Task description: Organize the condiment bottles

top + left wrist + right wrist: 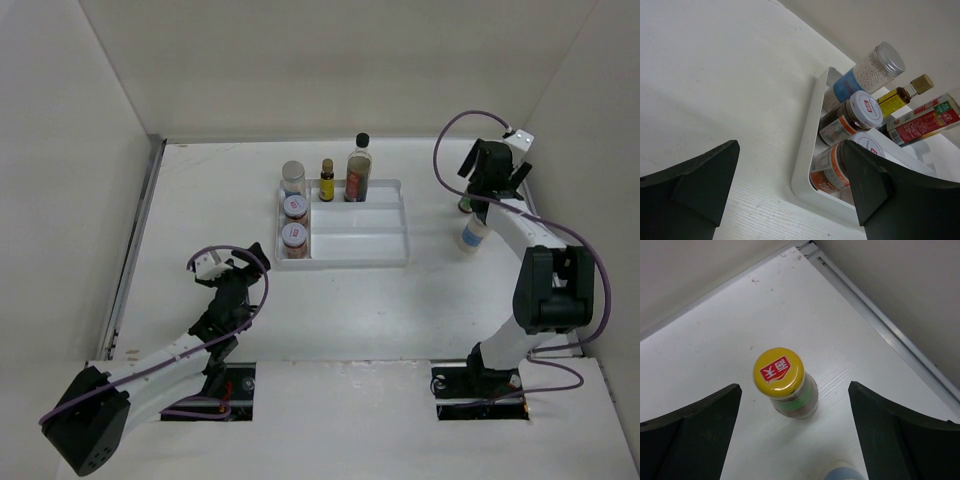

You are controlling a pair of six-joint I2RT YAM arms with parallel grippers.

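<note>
Bottles stand in 2 places on the white table (pixel 200 200). 5 of them sit in the white tray (pixel 380 250) at the middle. Along its left side, from far to near, are a clear shaker with a silver cap (pixel 293 178) and 2 short jars with red labels (pixel 294 208) (pixel 293 238), the 3 close together in a line. Along the tray's far edge stand the tiny brown bottle with a yellow label (pixel 326 180) and, just to its right, the tall dark bottle with a black cap (pixel 358 168), both upright.

The other 2 are outside the tray, well to its right near the table's right edge. The green bottle with a yellow cap (pixel 785 377) stands upright on the bare table, and the second clear shaker (pixel 474 234) stands just nearer than it.

The right gripper (pixel 478 190) hangs over the green bottle. Its fingers (pixel 700 425) are spread wide, with the yellow cap between them and a clear gap on each side, so nothing is grasped.

The left gripper (pixel 240 275) is low over the table, near the tray's near-left corner and pointing toward it. Its fingers (pixel 705 180) are also spread wide and hold nothing. In its wrist view the nearer jar lies partly behind the right-hand finger.
</note>
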